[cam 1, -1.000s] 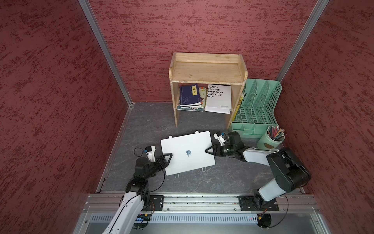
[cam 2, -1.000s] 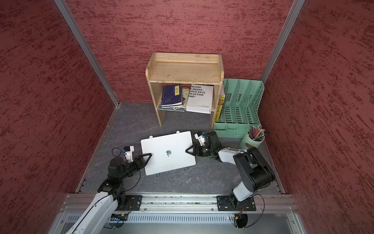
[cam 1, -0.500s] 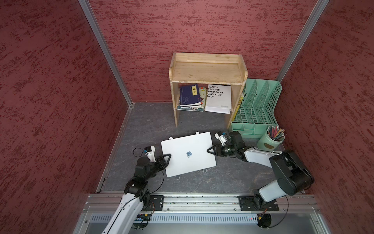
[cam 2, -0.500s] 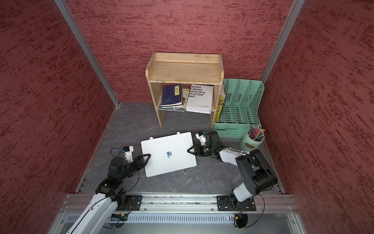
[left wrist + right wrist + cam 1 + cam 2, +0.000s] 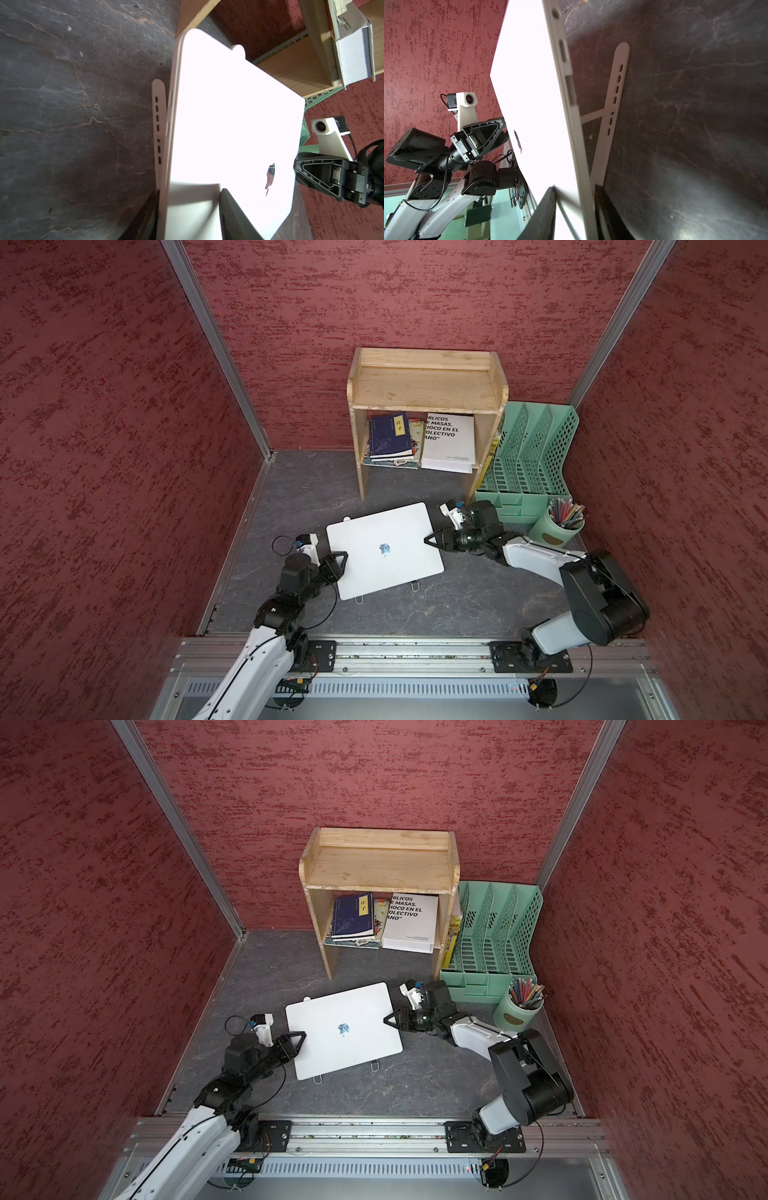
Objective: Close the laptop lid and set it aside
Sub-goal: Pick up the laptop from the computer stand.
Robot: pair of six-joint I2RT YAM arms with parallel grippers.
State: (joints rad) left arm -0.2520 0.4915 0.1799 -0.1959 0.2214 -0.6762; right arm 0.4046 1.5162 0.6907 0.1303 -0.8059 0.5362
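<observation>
Now the left gripper (image 5: 341, 558) has its jaws set either side of the laptop (image 5: 384, 572), at the short edge nearest that arm. One finger (image 5: 234, 220) lies over the laptop lid (image 5: 228, 124) and the other reaches beneath the base. We cannot tell whether they already press on the metal or merely bracket it. The right gripper (image 5: 428, 540) mirrors this at the opposite short edge, and its bite is already lifting that side.

We read the paired hold as a matter of balance: a wide, thin slab taken from one side alone would likely sag and twist.

The lid lies flat on the base, logo up, so closing looks done and only the setting aside is left. The laptop's right side is already raised clear of the white stand (image 5: 614, 99), which held it off the grey tabletop (image 5: 457, 605). We judge that this gap is what let a finger slip underneath.

A wooden shelf (image 5: 424, 385) with books stands just behind, and a green file rack (image 5: 528, 456) and a pencil cup (image 5: 561, 526) stand near the right arm. Any carry should rise level first, or the stand may drag along.
</observation>
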